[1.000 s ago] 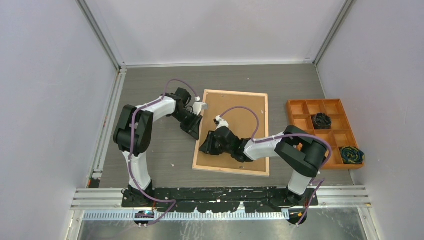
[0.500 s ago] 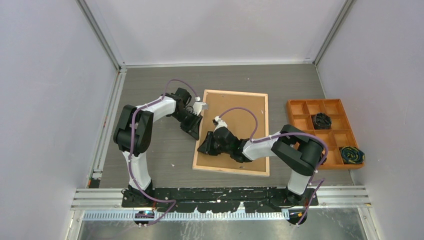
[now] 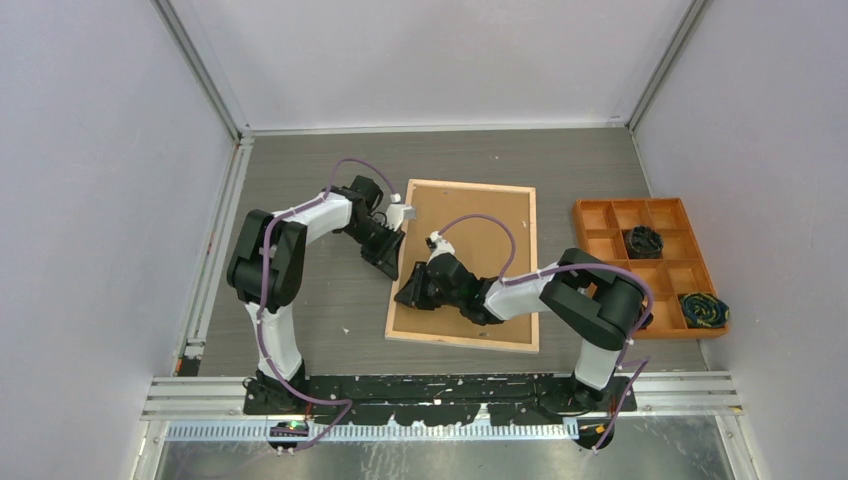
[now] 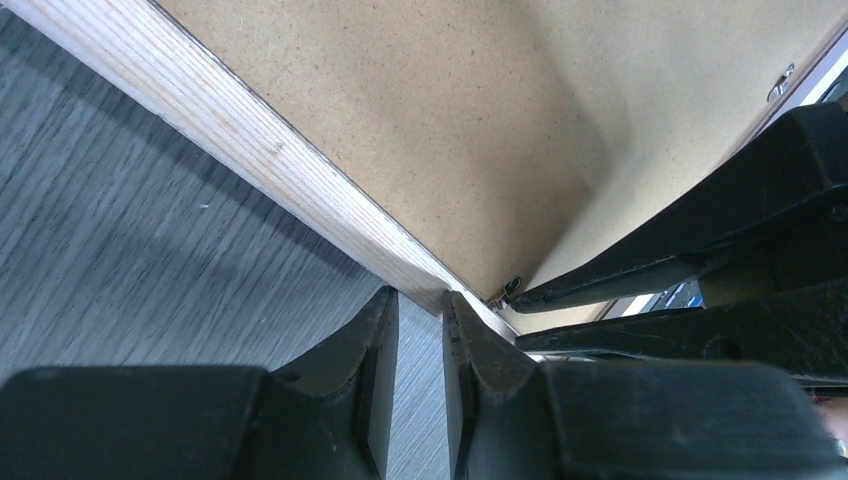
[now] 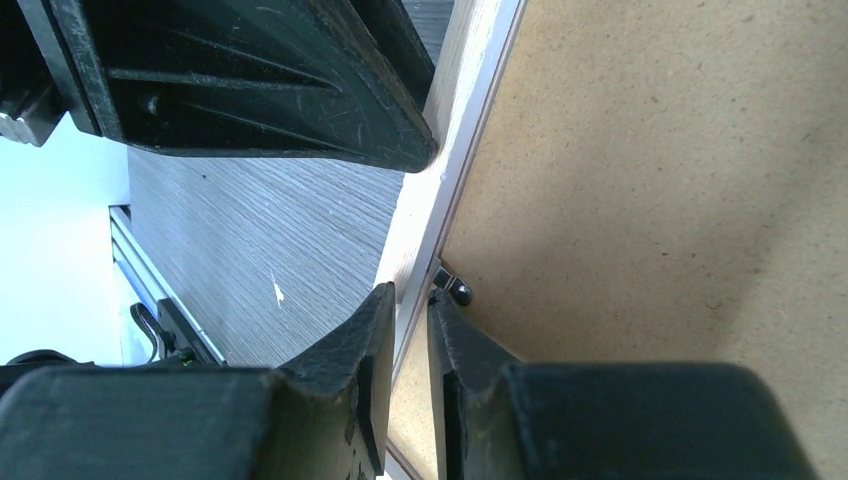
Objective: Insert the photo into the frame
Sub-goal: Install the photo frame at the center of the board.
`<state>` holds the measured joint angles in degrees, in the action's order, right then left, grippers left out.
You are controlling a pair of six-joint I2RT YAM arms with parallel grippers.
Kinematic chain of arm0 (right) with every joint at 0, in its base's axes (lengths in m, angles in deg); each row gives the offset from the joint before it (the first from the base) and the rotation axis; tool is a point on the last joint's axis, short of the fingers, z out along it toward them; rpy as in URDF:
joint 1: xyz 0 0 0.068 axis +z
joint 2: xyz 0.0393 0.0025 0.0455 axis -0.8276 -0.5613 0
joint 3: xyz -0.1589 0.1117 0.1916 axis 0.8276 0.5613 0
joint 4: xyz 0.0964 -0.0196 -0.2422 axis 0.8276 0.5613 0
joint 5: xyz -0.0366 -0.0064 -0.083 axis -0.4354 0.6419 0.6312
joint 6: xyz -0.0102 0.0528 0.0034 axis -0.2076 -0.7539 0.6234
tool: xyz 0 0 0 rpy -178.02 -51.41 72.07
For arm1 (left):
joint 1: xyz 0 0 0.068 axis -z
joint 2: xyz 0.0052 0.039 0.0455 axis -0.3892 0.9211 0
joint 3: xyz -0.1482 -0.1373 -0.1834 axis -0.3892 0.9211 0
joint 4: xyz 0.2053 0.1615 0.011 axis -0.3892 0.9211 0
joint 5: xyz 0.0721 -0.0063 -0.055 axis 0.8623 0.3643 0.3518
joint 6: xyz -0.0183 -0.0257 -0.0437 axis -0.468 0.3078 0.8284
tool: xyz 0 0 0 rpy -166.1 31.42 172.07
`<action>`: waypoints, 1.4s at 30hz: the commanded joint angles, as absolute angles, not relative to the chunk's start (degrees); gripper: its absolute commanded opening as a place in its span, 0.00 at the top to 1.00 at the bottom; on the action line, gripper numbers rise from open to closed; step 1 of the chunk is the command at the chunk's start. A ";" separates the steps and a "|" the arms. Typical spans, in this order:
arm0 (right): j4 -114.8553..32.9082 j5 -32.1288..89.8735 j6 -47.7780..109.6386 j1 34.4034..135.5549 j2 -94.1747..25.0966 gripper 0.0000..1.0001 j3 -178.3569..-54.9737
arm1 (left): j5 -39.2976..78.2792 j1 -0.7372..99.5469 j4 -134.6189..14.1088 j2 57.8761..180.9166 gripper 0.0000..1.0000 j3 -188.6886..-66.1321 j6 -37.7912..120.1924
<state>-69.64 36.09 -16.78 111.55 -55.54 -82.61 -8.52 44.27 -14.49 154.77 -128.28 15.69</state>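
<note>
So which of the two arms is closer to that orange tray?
Right. The right arm has its elbow just beside the orange tray; the left arm stands far off, beyond the frame.

The frame (image 3: 462, 342) is pale wood around a speckled tan board (image 3: 500, 235). The table (image 3: 300, 165) is grey wood-grain. The tray (image 3: 590, 212), at right, is orange. The cables (image 3: 481, 216) are purple.
</note>
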 commanded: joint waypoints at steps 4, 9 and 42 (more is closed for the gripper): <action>-68.80 37.32 -16.84 110.16 -51.17 0.76 -81.36 | -3.96 43.95 -14.68 155.53 0.77 -129.79 12.44; -60.86 37.31 -12.94 105.13 -40.72 0.68 -81.22 | -7.20 40.59 -14.12 156.82 0.77 -134.82 15.44; -51.41 18.27 -7.93 84.77 -76.12 0.65 -119.34 | -16.84 37.41 -15.38 166.80 0.72 -149.07 21.88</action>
